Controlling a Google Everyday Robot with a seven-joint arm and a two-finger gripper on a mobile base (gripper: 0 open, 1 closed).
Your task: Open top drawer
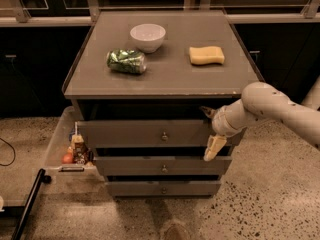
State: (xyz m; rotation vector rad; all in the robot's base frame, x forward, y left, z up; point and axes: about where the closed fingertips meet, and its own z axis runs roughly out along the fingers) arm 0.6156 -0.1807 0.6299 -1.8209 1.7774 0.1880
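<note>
The right end looked the best hold on the rigid top drawer; the gripper gaped wide, right of the knob.

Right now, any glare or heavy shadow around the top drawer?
Camera view: dim warm light, no glare on the top drawer; dark shadow band above it under the cabinet top; gripper at the drawer's right end is well lit.

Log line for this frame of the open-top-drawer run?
task: open top drawer | claw: open, at right end of wide grey top drawer front | small round brass knob: untouched
</note>
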